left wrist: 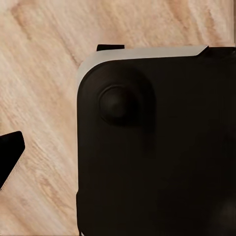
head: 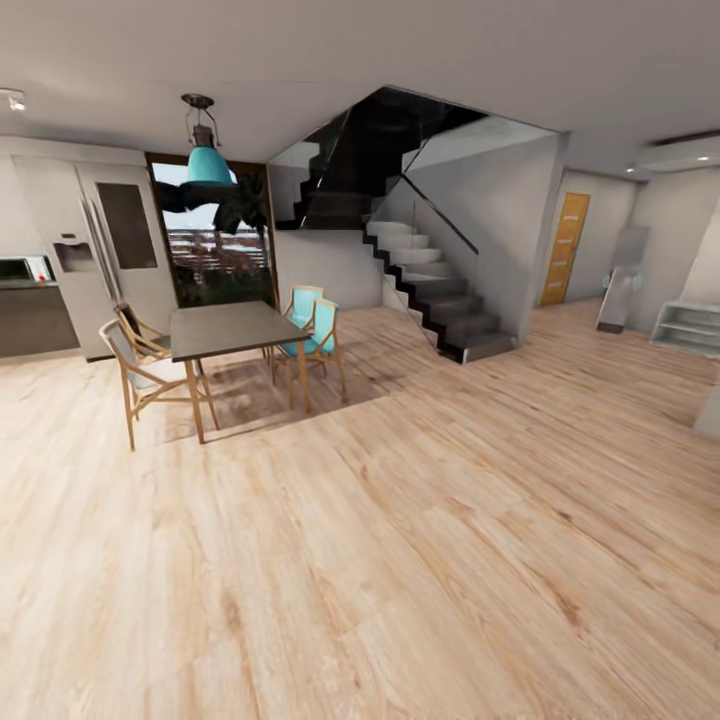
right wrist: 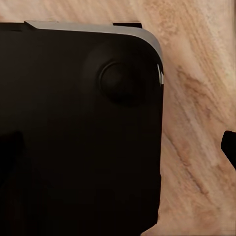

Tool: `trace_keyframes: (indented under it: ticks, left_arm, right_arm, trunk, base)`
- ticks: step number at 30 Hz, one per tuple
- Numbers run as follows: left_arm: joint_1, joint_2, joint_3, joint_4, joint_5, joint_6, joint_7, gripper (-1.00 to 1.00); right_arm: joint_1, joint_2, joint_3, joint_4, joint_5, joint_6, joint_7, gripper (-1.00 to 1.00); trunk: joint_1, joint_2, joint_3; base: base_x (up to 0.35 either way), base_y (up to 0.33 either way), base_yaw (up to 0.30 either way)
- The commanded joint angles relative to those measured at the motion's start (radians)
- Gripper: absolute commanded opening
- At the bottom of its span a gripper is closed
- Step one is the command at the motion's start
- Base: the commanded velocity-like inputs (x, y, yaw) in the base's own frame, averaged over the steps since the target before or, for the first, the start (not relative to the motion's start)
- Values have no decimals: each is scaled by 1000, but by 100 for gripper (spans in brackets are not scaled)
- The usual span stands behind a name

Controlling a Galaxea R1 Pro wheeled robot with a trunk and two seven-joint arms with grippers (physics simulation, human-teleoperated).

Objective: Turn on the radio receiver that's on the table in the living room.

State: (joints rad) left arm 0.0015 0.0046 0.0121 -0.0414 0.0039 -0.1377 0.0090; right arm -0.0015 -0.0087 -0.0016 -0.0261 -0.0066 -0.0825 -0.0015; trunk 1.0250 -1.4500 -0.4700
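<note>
The radio receiver and the low grey coffee table are out of view, and so is the living room with its blue sofa. The head view looks across a wide wooden floor toward a dining corner and a staircase. Both wrist views look down on my black rounded base over the floor planks. A dark tip, perhaps one of the left fingertips, pokes in at the edge of the left wrist view. A similar dark tip, perhaps one of the right fingertips, shows in the right wrist view.
A dark dining table with wooden chairs and teal chairs stands ahead left under a teal pendant lamp. A staircase rises at centre. A fridge is far left, and an orange door and low shelf far right.
</note>
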Motion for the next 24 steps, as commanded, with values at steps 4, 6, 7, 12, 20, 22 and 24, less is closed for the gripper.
trace_keyframes:
  ticks: [4,6,7,12,20,22,24]
  left_arm:
    - [0,0,0,0,0,0,0,100]
    - [0,0,0,0,1,0,0,100]
    - [0,0,0,0,1,0,0,100]
    - [0,0,0,0,1,0,0,100]
    - [0,0,0,0,1,0,0,100]
    - [0,0,0,0,1,0,0,100]
    - [0,0,0,0,1,0,0,100]
  right_arm:
    - [0,0,0,0,0,0,0,100]
    - [0,0,0,0,0,-1,0,100]
    - [0,0,0,0,0,-1,0,100]
    - [0,-1,0,0,-1,-2,0,100]
    - [0,-1,-1,0,-1,-2,0,100]
    - [0,-1,-1,1,-1,-2,0,100]
    - [0,-1,-1,1,-1,-2,0,100]
  trunk:
    - [0,0,0]
    - [0,0,0]
    - [0,0,0]
    - [0,0,0]
    - [0,0,0]
    - [0,0,0]
    - [0,0,0]
  base:
    - [0,0,-283]
    - [0,0,-284]
    - [0,0,-284]
    - [0,0,-285]
    - [0,0,-286]
    - [0,0,-286]
    - [0,0,-286]
